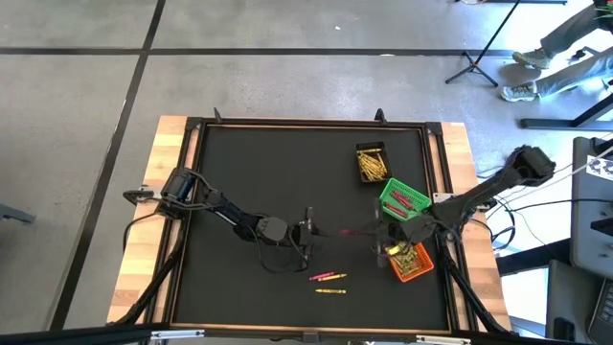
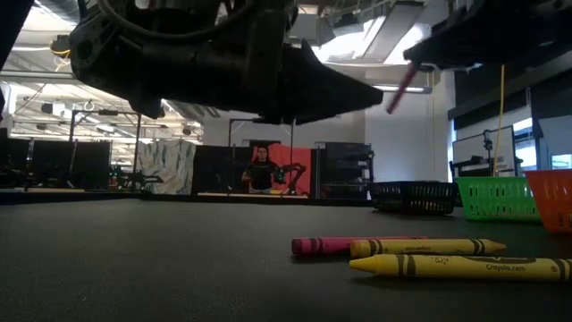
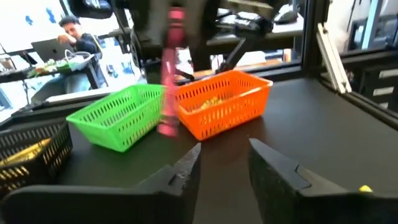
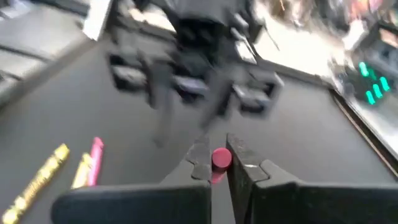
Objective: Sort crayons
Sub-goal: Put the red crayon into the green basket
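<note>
Colours on the black matte tabletop (image 1: pixel 249 172)

Green mesh plastic bin (image 1: pixel 402 200), orange mesh plastic bin (image 1: pixel 412 262), black mesh bin (image 1: pixel 372 163); one pink wax crayon (image 2: pixel 332 244), two yellow wax crayons (image 2: pixel 460 265).

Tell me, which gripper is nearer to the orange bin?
Right. The right gripper, shut on a pink crayon, hangs just beside the orange bin. The left gripper, open, is farther away toward the table's middle.

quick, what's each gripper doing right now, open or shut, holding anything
Left gripper: open, fingers apart, holding nothing.
Right gripper: shut on a pink crayon, held above the table.
</note>
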Action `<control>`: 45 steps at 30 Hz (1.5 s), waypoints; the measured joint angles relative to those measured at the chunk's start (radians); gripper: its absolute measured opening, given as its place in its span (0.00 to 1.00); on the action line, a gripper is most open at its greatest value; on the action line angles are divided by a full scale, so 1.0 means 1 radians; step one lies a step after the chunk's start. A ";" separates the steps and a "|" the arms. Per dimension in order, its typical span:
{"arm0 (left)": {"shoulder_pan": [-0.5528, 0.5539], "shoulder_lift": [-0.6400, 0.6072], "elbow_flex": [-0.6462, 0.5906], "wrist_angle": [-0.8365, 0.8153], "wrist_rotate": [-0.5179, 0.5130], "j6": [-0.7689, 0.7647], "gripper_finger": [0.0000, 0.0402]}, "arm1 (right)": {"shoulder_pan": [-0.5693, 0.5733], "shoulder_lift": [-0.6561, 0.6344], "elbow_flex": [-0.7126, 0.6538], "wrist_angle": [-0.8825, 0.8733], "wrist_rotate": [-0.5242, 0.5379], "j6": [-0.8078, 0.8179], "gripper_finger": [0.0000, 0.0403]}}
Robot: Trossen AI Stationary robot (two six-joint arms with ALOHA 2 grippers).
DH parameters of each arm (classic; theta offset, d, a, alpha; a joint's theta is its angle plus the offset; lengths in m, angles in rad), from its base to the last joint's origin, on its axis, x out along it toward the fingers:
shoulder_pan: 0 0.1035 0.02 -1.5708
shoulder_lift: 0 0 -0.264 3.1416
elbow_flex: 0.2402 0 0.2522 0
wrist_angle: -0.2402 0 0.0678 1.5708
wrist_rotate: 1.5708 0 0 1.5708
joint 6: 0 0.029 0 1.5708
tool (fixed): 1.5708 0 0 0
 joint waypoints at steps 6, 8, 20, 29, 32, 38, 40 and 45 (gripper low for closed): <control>0.000 0.000 0.000 -0.041 0.000 -0.002 0.30 | 0.000 -0.193 0.140 -0.653 0.091 0.224 0.04; 0.000 0.000 0.000 -0.043 0.000 -0.002 0.30 | 0.000 -0.236 0.193 -0.873 0.111 0.328 0.03; 0.000 0.000 0.000 -0.055 0.000 -0.002 0.30 | -0.123 -0.318 0.239 -1.605 0.018 0.904 0.04; 0.000 0.000 0.000 -0.055 0.000 -0.007 0.30 | -0.220 -0.287 0.144 -1.494 -0.167 0.911 0.14; 0.000 0.000 0.000 -0.055 0.000 -0.023 0.30 | -0.237 -0.271 0.144 -1.473 -0.188 0.935 0.20; 0.000 0.000 0.000 -0.059 0.000 -0.029 0.30 | -0.235 -0.269 0.145 -1.443 -0.185 0.917 0.38; 0.000 0.000 0.000 -0.060 0.005 -0.042 0.30 | -0.232 -0.269 0.146 -1.360 -0.187 0.877 0.42; -0.003 0.000 0.000 -0.066 0.036 -0.078 0.30 | -0.143 -0.256 0.139 -0.977 -0.179 0.675 0.46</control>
